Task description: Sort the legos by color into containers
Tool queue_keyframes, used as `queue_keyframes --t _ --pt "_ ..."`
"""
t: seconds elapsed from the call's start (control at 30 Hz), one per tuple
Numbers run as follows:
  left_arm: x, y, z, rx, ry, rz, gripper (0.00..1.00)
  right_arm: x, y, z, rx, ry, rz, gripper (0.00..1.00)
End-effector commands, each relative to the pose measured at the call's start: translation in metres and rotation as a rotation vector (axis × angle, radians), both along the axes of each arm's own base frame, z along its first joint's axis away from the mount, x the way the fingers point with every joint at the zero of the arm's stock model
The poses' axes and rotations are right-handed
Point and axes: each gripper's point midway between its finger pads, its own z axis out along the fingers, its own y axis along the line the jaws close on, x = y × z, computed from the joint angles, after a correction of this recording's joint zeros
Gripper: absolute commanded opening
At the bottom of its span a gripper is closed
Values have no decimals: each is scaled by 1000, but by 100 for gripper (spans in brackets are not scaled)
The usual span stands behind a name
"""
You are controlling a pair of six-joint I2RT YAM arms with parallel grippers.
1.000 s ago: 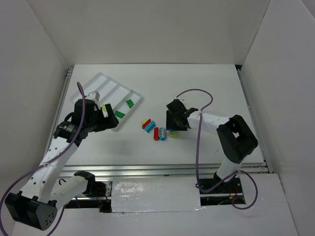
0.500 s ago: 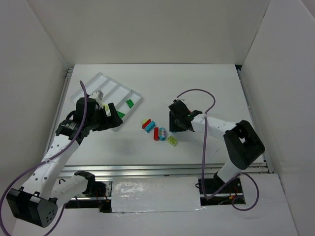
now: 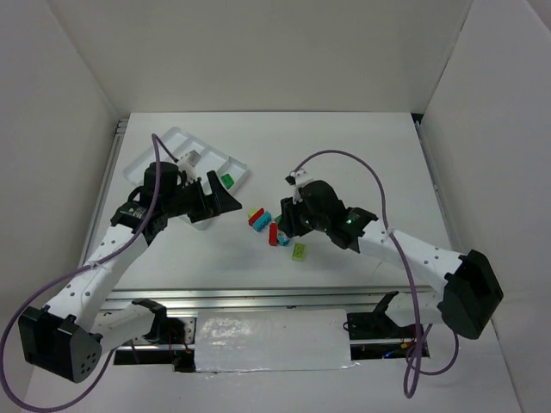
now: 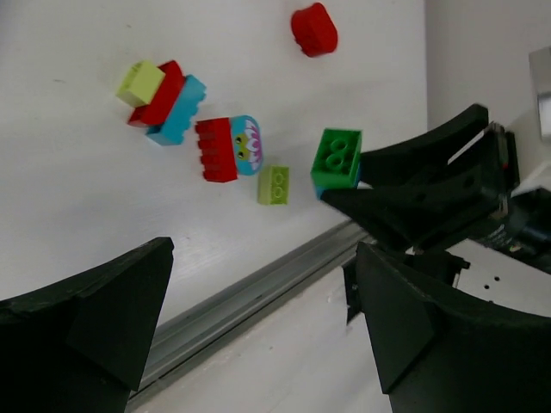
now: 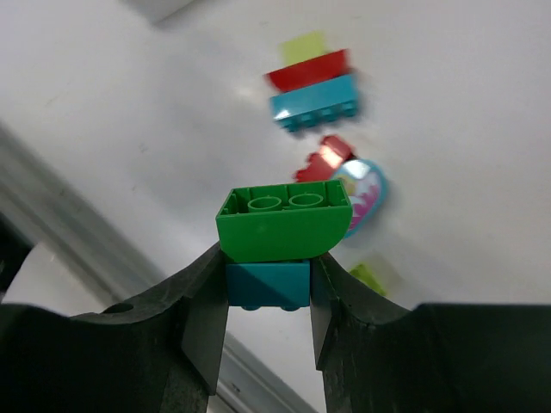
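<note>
My right gripper is shut on a teal brick that has a green curved brick stuck to it, held above the table. In the top view this gripper hovers by the loose legos: a yellow, red and blue cluster, a red brick and a yellow-green brick. My left gripper is open and empty, between the white tray and those bricks. A green brick lies in the tray's right-hand compartment. The left wrist view shows the held green brick.
A red rounded brick lies apart from the cluster in the left wrist view. A metal rail runs along the table's near edge. White walls enclose the table on three sides.
My right gripper closed on the teal and green stack and carried it up and left. My left gripper swung from over the tray rightward towards the loose bricks. The yellow-green brick shifted slightly.
</note>
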Motion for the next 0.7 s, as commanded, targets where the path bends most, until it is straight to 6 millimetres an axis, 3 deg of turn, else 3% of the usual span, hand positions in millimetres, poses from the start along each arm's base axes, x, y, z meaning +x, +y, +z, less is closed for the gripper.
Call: queue_keyframes --t 0.0,0.07,0.2,0.33,0.5,0.57,0.67 --pt "-9 -35 27 -129 -39 -125 99 -40 34 46 123 -156 296 0" --pt "-14 -50 34 -163 -46 -164 99 -57 42 55 160 -175 389 0" --pt "-34 -81 33 -171 -20 -251 96 -69 48 67 196 -209 455 0" --pt "-40 -91 18 -143 23 -256 92 -77 48 82 242 -252 481 0" --pt "-51 -107 20 -186 22 -311 84 -77 48 88 240 -270 480 0" --pt "-55 -113 19 -192 29 -331 78 -78 50 91 244 -275 488 0" --pt "-56 -118 18 -199 35 -348 52 -79 53 93 246 -276 496 0"
